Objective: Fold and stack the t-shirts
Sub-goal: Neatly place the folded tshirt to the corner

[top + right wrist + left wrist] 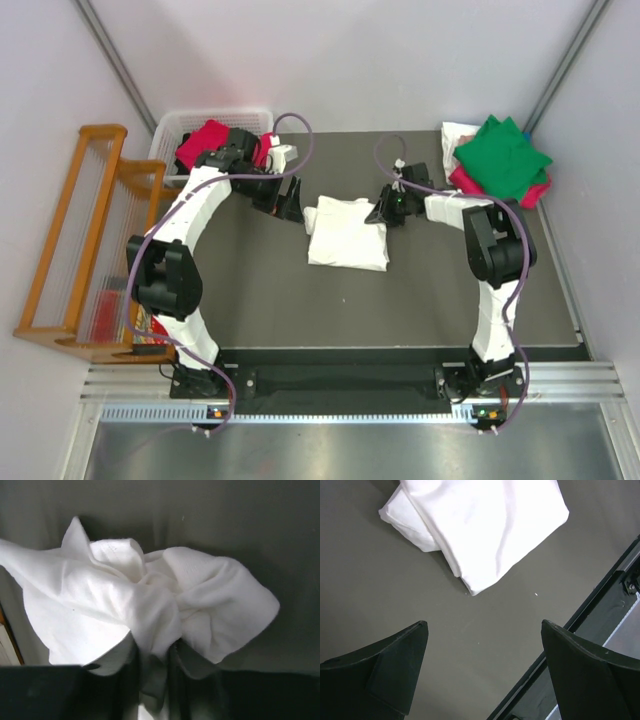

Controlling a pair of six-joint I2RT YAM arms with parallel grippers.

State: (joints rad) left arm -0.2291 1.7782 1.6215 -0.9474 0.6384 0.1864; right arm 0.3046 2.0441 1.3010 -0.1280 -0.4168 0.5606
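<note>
Right pincer pinches the white t-shirt (its right edge, seemingly); left pincer gapes wide just beside it.

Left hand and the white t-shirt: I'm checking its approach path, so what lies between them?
Nothing but bare dark tabletop lies between the open left hand and the folded white t-shirt, as the left wrist view shows.

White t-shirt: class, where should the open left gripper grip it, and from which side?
Probably take the white t-shirt by its left edge, from the left: folded layers end there, facing the left gripper, and the right gripper pinches the right side.
</note>
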